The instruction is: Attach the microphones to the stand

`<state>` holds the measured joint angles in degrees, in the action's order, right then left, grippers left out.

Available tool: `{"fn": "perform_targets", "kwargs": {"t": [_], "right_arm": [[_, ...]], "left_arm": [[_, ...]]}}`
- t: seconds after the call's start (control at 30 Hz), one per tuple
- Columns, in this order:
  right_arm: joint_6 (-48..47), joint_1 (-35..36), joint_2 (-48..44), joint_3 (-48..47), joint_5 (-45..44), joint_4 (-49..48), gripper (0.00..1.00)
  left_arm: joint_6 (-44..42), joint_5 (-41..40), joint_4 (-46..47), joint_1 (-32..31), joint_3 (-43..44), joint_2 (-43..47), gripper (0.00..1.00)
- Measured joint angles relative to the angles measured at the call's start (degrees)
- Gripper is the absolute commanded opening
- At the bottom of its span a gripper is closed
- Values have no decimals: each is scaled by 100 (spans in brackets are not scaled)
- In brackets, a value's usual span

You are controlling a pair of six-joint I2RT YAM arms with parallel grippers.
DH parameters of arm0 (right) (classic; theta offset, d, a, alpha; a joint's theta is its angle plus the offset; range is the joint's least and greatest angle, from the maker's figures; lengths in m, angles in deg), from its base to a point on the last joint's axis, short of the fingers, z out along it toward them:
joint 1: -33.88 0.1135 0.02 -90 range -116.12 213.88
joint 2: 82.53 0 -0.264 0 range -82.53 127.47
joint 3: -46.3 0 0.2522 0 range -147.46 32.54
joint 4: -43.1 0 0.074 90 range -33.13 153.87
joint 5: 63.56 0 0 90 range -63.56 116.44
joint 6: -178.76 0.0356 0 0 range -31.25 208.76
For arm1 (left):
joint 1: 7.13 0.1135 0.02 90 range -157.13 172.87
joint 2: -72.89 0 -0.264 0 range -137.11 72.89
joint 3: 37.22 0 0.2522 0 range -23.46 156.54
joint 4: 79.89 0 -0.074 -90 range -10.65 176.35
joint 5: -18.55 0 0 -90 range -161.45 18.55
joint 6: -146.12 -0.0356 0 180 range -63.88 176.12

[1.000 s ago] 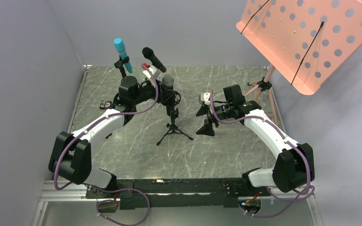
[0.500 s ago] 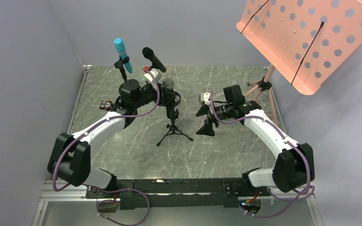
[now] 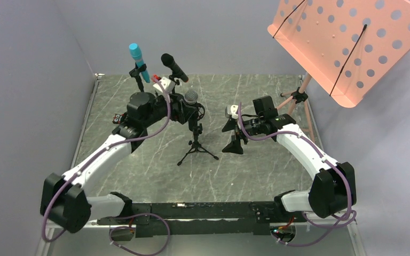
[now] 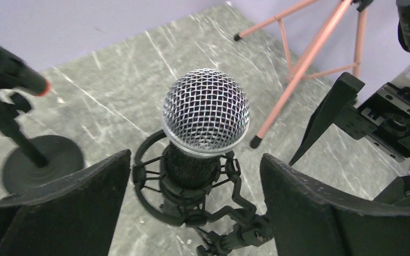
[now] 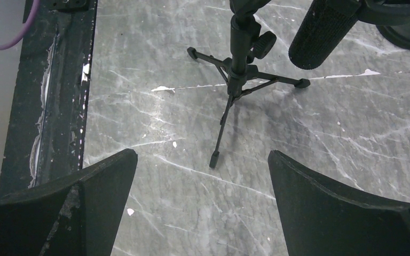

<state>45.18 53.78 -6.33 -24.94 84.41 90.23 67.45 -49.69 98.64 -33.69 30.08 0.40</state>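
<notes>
Pincer left (image 4: pixel 195 160) | spread wide, flanking mesh-head mic (image 4: pixel 205 109) | contact unlikely | arm (image 3: pixel 107 152) outstretched

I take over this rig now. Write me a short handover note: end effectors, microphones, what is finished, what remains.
Left end effector: open, fingers on either side of the mesh-head microphone, not touching it.
Right end effector: open, empty, over the table by the tripod stand.
The mesh-head microphone sits upright in the tripod stand's shock mount; turquoise microphone and black microphone with orange end cap are held on stands at the back.
Done: all three appear mounted.
Left: probably only draw the left arm clear without knocking the microphone.
</notes>
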Motion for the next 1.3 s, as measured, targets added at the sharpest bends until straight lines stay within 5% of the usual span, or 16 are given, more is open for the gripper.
{"fn": "perform_targets", "kwargs": {"t": [0.33,0.63,0.83,1.17,1.3], "right_arm": [[214,2,50,101,24,-341,100],[503,63,153,323,61,-730,100],[507,83,240,323,61,-758,100],[385,83,238,323,42,-726,100],[315,83,219,323,39,-673,100]], "left_arm": [[164,-1202,118,173,-1451,2151,99],[660,-39,789,262,-3364,2863,86],[452,391,1770,-168,-4061,2002,87],[-140,341,3888,-544,-3458,-494,81],[-179,212,4424,-702,-3174,-938,70]]}}
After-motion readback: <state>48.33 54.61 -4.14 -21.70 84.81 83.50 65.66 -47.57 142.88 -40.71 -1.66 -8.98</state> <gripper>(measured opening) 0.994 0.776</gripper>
